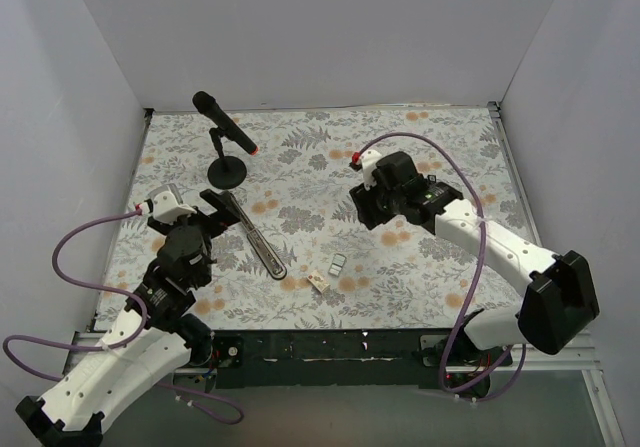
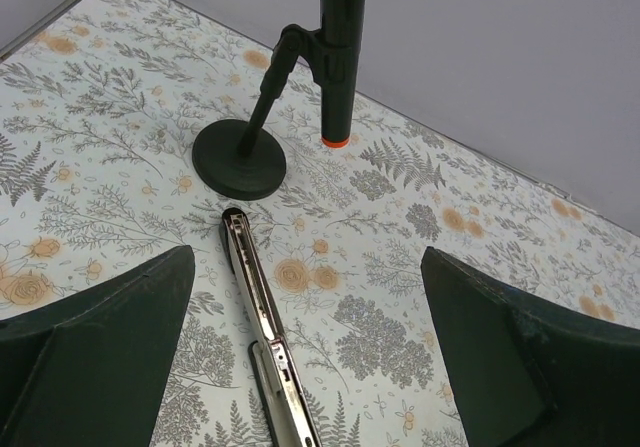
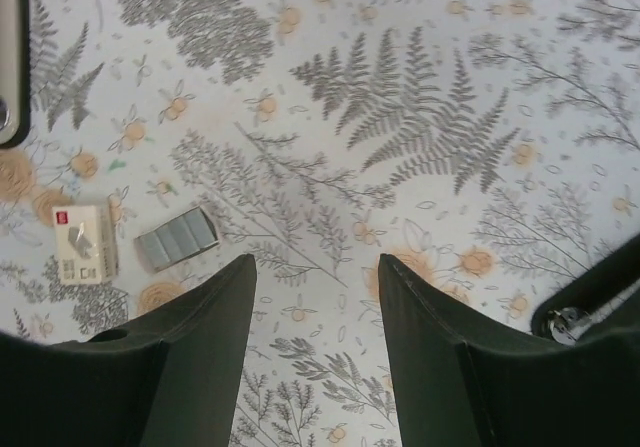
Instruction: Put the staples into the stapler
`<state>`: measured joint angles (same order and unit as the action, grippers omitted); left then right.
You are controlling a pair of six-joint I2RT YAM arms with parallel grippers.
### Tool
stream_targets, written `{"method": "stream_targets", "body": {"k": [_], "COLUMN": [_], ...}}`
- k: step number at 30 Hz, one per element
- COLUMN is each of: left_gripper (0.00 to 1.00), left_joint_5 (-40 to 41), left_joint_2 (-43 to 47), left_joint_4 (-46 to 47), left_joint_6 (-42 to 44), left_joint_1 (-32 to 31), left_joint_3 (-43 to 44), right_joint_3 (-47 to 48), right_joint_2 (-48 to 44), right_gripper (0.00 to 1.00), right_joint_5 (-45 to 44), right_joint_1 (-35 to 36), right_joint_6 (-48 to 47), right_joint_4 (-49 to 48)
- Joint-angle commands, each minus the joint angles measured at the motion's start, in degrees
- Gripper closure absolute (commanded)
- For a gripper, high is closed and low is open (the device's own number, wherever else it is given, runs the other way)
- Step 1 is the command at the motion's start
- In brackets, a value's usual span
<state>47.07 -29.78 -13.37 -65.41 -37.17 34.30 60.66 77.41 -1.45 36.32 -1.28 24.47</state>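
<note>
Silvery — one stapler (image 1: 257,237), one staple block (image 1: 339,263)

Bright, even, diffuse light throughout, the microphone (image 1: 225,124) throwing only a faint soft shadow on the tabletop (image 1: 300,142) just beneath it, all sharp.

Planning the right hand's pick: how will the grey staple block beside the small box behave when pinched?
The staple block lies flat and low on the table, so it will probably slide rather than lift if nudged. Its ridged surface suggests joined strips, likely to snap apart under a hard squeeze. Tiny, so probably light.
</note>
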Motion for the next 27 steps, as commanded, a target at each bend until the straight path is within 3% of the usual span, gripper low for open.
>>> {"method": "stream_targets", "body": {"k": [1,6,12,27], "left_gripper": [0.02,0.02,0.02,0.02], "left_joint_5": [0.0,0.4,1.2,1.4], "left_joint_2": [1.1,1.8,3.3,3.0], "left_joint_4": [-1.0,-1.1,-1.2,-1.2], "left_joint_6": [-0.3,-0.6,-1.2,-1.2], "left_joint_1": [0.6,0.9,1.0,1.6], "left_joint_3": [0.5,0.6,0.1,0.2], "right_joint_3": [3.6,5.4,8.6,9.1], "right_joint_2": [3.5,9.9,17.3,23.5], "right_gripper": [0.39,0.41,0.49,0.66], "right_joint_5": [6.4,3.1,-1.4,-5.5], "right_joint_1": [6.8,15.4,20.2,22.1], "right_joint_6": [-4.4,-5.5,-6.1,-6.3], "right_joint_4": [2.9,4.6,7.0,7.5]}}
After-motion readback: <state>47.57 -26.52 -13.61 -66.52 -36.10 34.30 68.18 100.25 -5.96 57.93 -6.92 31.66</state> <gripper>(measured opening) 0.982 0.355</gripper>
